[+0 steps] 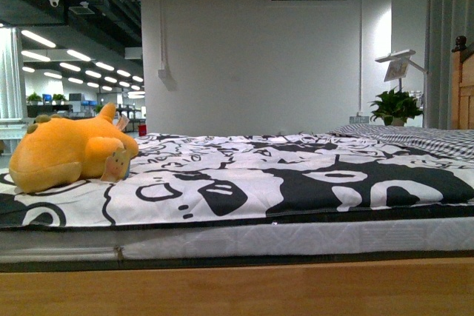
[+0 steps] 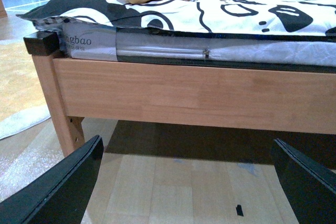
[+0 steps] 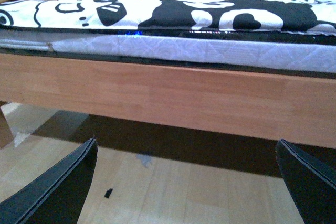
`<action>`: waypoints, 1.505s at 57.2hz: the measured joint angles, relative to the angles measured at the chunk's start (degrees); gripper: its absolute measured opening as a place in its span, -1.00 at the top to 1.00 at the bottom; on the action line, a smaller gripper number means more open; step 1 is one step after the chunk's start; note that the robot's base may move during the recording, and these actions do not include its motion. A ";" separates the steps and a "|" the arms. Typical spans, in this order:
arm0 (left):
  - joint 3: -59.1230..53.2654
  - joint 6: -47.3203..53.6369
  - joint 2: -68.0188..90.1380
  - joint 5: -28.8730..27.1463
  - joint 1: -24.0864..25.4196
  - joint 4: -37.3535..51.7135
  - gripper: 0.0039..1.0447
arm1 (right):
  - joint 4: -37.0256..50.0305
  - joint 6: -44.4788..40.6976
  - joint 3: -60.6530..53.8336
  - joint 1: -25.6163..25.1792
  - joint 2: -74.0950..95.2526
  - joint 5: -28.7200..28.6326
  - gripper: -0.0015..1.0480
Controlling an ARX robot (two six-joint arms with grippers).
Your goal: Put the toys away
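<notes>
An orange-yellow plush toy (image 1: 70, 155) lies on the tabletop (image 1: 311, 183), here a bed spread with a black-and-white cartoon sheet. It sits at the tabletop's left end, close to the near edge, with a pale tag (image 1: 117, 164) on the side facing the tabletop's middle. Under the sheet run a white zipped mattress (image 1: 311, 236) and a pale wooden rail (image 1: 237, 286). Both arms are lower than the tabletop, in front of that rail. The left fingers (image 2: 63, 187) are spread wide and empty before the tabletop's left corner leg (image 2: 65, 124), with the plush up on the tabletop near that corner. The right fingers (image 3: 58, 187) are equally wide and empty before the rail's middle stretch, over the wood floor (image 3: 199, 192). A potted plant (image 1: 395, 106) stands beyond the tabletop's far right end.
</notes>
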 joint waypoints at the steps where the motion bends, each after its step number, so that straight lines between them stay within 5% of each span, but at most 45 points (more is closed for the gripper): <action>1: 0.00 0.00 0.00 -0.04 0.00 0.00 -0.89 | 0.00 0.00 0.00 0.00 -0.02 0.02 -0.99; 86: 0.00 0.02 -0.15 -0.15 0.00 -0.07 -0.89 | 0.07 0.00 0.02 -0.04 -0.02 -0.09 -0.99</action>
